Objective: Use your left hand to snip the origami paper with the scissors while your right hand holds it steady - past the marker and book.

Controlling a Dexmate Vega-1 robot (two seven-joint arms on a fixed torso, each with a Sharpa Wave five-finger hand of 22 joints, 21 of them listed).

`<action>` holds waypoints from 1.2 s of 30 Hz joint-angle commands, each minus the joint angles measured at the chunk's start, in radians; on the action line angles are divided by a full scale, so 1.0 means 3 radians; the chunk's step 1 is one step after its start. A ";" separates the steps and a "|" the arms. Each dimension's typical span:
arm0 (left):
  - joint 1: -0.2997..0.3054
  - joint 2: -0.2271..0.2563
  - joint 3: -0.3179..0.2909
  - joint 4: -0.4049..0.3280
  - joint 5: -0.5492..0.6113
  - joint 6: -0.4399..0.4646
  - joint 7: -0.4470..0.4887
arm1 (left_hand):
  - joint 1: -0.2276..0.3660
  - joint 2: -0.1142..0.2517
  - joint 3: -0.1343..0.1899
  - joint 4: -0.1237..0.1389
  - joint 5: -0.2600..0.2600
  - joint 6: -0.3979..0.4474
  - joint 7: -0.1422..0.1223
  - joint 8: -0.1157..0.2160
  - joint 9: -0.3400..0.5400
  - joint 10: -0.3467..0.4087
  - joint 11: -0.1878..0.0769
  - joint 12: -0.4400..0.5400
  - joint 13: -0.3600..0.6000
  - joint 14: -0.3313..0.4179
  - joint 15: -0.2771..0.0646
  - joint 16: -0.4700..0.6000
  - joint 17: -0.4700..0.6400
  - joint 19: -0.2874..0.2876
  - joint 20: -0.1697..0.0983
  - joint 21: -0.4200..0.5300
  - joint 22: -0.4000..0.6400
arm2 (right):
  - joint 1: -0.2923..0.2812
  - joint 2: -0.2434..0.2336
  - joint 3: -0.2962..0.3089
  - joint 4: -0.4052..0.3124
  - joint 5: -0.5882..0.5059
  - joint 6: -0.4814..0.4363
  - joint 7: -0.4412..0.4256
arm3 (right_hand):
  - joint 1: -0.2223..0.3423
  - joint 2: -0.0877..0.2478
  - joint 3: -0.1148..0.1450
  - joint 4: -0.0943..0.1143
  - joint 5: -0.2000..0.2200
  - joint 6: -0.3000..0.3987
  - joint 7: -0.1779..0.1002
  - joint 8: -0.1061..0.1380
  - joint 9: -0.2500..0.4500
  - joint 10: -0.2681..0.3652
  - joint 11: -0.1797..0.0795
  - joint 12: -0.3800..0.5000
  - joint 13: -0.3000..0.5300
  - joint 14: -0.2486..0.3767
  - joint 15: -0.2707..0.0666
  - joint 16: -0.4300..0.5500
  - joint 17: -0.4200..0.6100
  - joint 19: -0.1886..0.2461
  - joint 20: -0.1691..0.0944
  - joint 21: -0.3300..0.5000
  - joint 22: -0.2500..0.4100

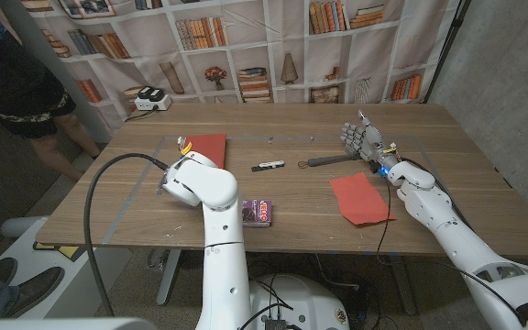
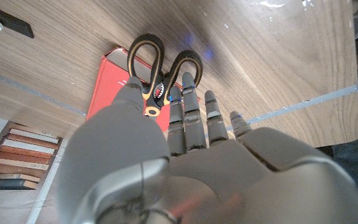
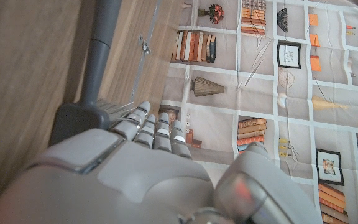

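Observation:
The red origami paper (image 1: 362, 199) lies flat at the table's front right. Just beyond it my right hand (image 1: 360, 139) stands upright with its fingers apart and nothing in it. The scissors (image 2: 157, 68), with black and orange loops, are held above the red book (image 2: 107, 87) at the table's left. My left hand (image 2: 185, 124) is around them with its fingers stretched out, the fingertips (image 2: 188, 81) at the handles and the thumb beside the pivot. My left thumb and fingers hold them. In the head view the left wrist (image 1: 189, 176) covers that hand. The black marker (image 1: 267, 166) lies mid-table.
A grey long-handled tool (image 1: 328, 162) lies by my right hand. A small purple box (image 1: 258, 213) sits near the front edge. A white power strip (image 1: 151, 98) is at the back left, and a person (image 1: 7, 64) stands past the table's left corner.

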 commanded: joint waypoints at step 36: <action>-0.0461 0.0000 -0.0147 0.0667 0.0856 0.0138 -0.0522 | -0.0062 0.0012 0.0028 0.0040 -0.0001 0.0200 0.0127 0.0024 -0.0014 0.0118 0.0027 -0.0011 0.0000 0.0148 0.0033 0.0021 0.0011 0.0142 0.0013 0.0025 0.0004 | 0.0175 0.0069 -0.0003 0.0323 -0.0046 -0.0028 0.0119 | -0.0014 0.0029 -0.0003 -0.0024 -0.0008 0.0003 -0.0014 0.0009 0.0015 0.0038 0.0013 -0.0004 0.0014 0.0007 0.0036 0.0014 0.0011 0.0010 0.0012 0.0022 0.0016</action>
